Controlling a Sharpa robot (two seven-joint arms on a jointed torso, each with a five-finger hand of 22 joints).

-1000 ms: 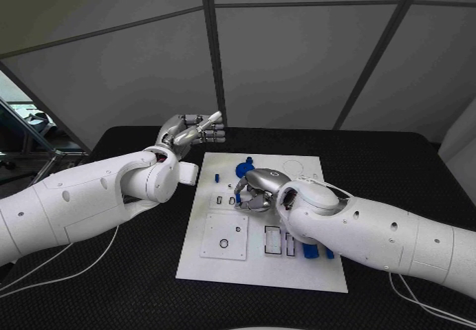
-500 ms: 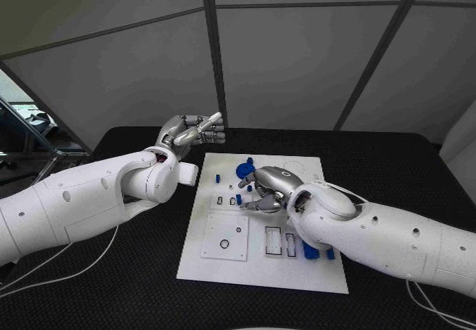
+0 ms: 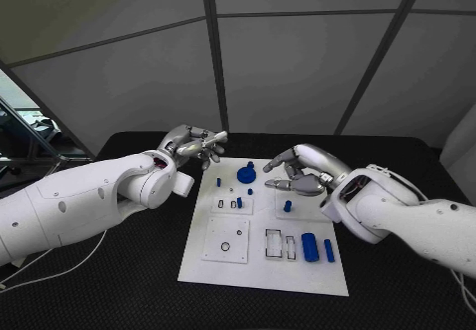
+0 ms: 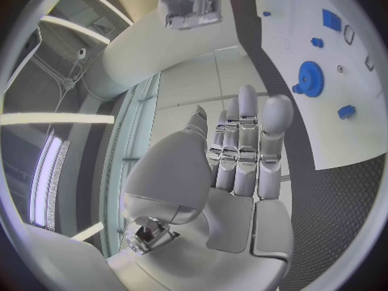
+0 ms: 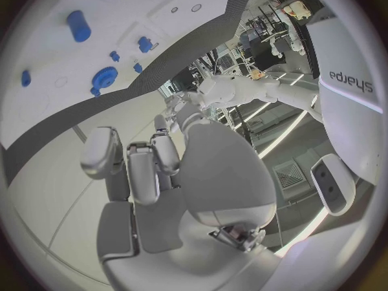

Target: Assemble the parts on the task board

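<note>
Grey panelled walls are seen behind a black table (image 3: pixel 119 275); the white task board (image 3: pixel 263 271) lies at its middle, between the two arms. Blue parts are spread over the board: a gear (image 3: pixel 246 174) near the far end, a small peg (image 3: pixel 287 205) mid-board, a thick cylinder (image 3: pixel 309 247) and a thinner one (image 3: pixel 328 251) near the right edge, beside open rectangular slots (image 3: pixel 273 243). Loose parts are likely staged next to their slots so each can be picked and seated in turn.

The left hand (image 3: pixel 195 146) is raised past the board's far left corner, fingers straight and close together in the wrist view, nothing gripped. It is probably starting in toward the board's far left part.

The right hand (image 3: pixel 300 176) is held above the board's far right part, fingers partly curled and apart. No part can be made out between them, so it is judged empty, touching nothing.
</note>
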